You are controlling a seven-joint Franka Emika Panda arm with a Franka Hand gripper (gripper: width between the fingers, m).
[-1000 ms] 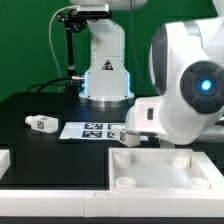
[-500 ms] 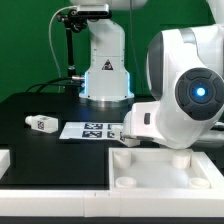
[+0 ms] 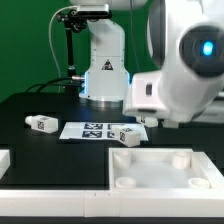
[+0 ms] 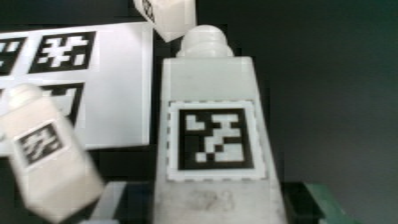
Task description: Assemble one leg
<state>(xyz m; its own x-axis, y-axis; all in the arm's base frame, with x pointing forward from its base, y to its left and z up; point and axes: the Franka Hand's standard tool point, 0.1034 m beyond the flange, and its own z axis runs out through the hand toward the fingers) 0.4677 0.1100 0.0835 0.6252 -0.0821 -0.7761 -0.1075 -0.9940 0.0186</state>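
Observation:
In the wrist view a leg [image 4: 215, 120], a long white block with a square tag and a peg at its far end, lies lengthwise between my gripper's [image 4: 222, 198] dark fingers [image 4: 128, 195]; the gripper looks shut on it. A second leg [image 4: 47, 145] lies tilted beside it. In the exterior view that second leg [image 3: 128, 135] lies at the marker board's right end, and a third leg [image 3: 42, 123] lies on the black table at the left. My gripper and the held leg are hidden behind the big white arm [image 3: 180, 70].
The marker board [image 3: 90, 129] lies flat mid-table; it also shows in the wrist view [image 4: 71, 70]. A large white recessed tray-like part [image 3: 150, 152] lies at the front. The robot base [image 3: 105, 70] stands at the back. A white block [image 3: 4, 158] sits at the front left edge.
The arm's wrist has risen. The leg at the marker board's right end and the tray's back rim now show fully.

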